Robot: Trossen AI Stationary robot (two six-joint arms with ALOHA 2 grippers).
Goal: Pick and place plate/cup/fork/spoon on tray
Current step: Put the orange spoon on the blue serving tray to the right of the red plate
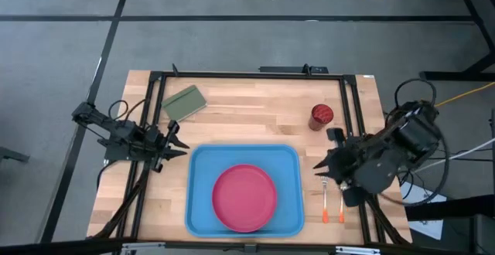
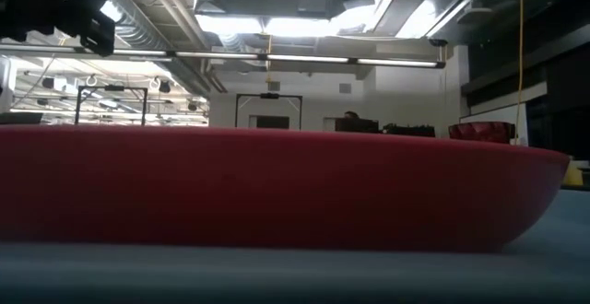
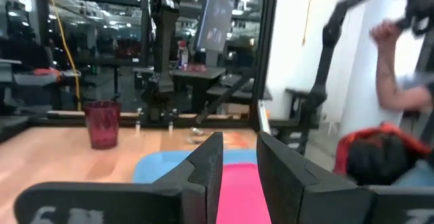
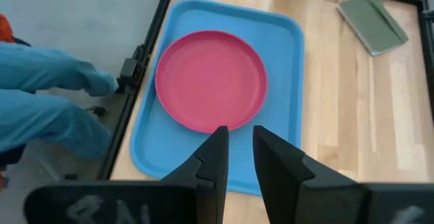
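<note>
The pink-red plate (image 1: 244, 198) lies flat on the light-blue tray (image 1: 203, 162) at the table's near middle. To the tray's right, the dark red cup (image 1: 322, 116) stands upright on the wood. The fork and spoon (image 1: 332, 205) lie side by side near the front edge; the fork is on the left. My left gripper (image 1: 182, 143) hovers open off the tray's far left corner, pointing at the tray (image 3: 163, 166). My right gripper (image 1: 319, 166) is raised and open right of the tray, above the utensils, looking down on the plate (image 4: 211, 80). Nothing is between either pair of fingers.
An olive-green pad (image 1: 184, 103) lies at the far left of the table. A black frame (image 1: 247, 75) runs around the tabletop. A person's blue-clad limb (image 4: 47, 108) shows beyond the table's front edge, and a person's arm (image 3: 400, 61) there too.
</note>
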